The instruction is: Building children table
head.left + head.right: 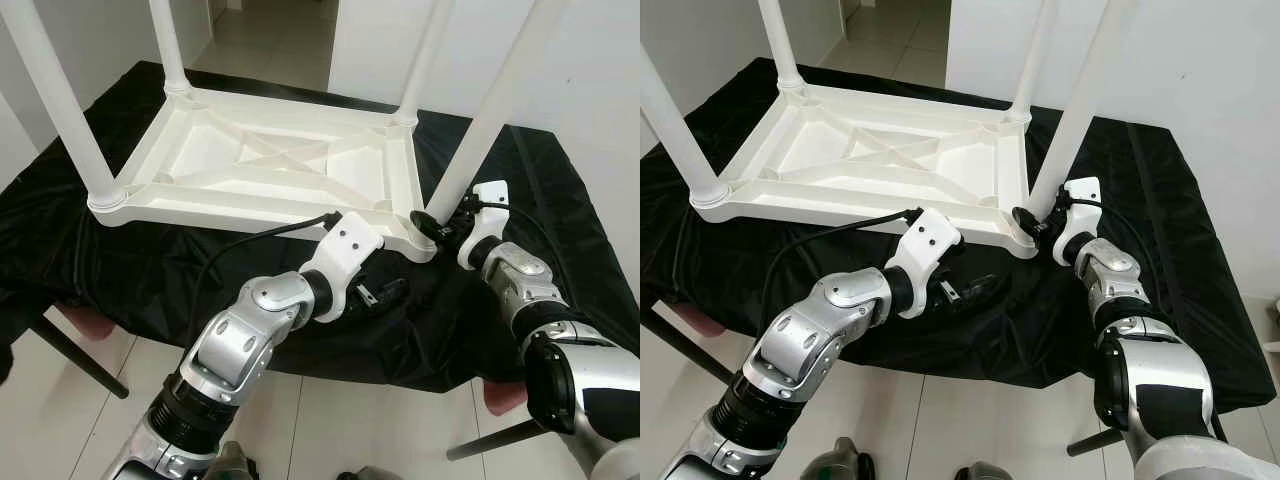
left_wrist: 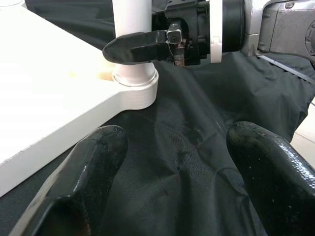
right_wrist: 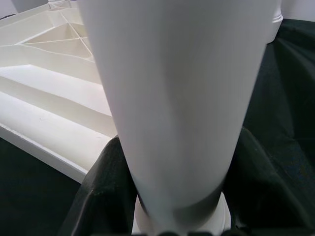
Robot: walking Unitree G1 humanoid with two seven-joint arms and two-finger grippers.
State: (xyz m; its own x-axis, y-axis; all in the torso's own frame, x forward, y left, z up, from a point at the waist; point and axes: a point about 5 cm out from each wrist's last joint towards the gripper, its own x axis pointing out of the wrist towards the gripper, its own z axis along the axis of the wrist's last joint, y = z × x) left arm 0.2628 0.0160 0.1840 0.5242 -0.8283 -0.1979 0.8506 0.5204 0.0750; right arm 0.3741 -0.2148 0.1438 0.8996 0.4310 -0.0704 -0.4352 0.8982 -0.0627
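White table leg [image 1: 478, 140] in right gripper [image 1: 437, 222]

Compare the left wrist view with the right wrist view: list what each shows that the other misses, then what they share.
Left wrist view alone: the left gripper, jaws open over the black cloth, and from the side the right gripper clamped low on the near-right table leg, just above its socket.

Right wrist view alone: the ribbed underside of the upturned white table, and that leg up close between the right jaws.

Shared: the leg, its round socket, the table's edge and the cloth.
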